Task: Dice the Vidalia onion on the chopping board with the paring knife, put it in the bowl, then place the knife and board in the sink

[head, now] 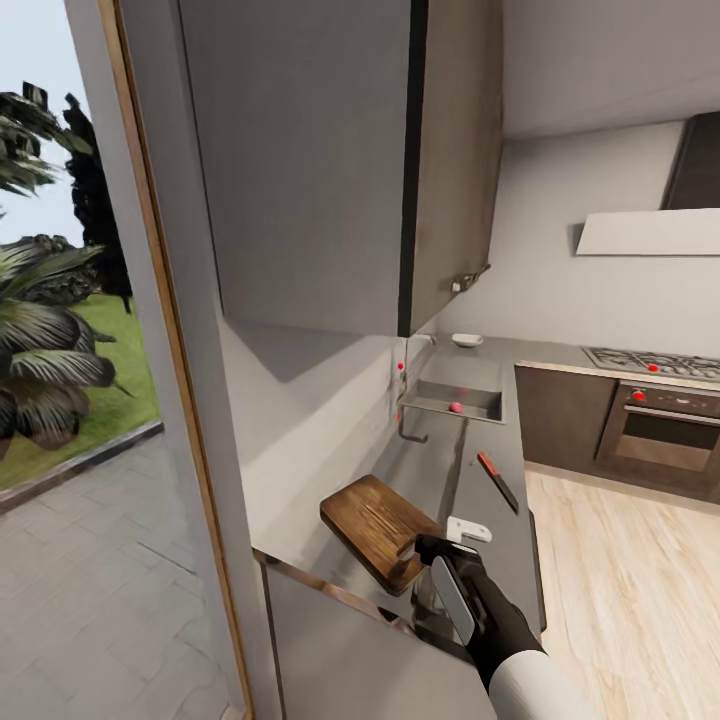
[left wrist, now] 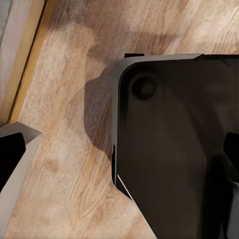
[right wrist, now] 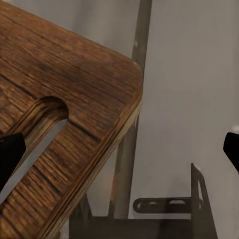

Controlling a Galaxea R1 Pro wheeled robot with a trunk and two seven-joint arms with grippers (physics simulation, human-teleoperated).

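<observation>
**Board lying on the countertop**

The chopping board (head: pixel 380 530) lies on the countertop (head: pixel 500 560). Our right gripper (head: pixel 432 548) meets its handle end; the right wrist view shows fingers apart beside the slot, so we cannot tell if it clamps. The paring knife (head: pixel 497 480) lies near, between board and sink.

The chopping board (right wrist: pixel 64 114) takes up the picture from about nine to eleven o'clock, its dark wood grain running diagonally and one rounded corner reaching toward one o'clock. A long slot handle is cut through it near eight o'clock, with pale grey showing through. Two dark fingertips (right wrist: pixel 10 154) of the right gripper (right wrist: pixel 119 154) sit at nine and three o'clock, well apart. Grey countertop (right wrist: pixel 189 99) lies behind, and a slotted metal bracket (right wrist: pixel 169 204) sits near five o'clock.
</observation>
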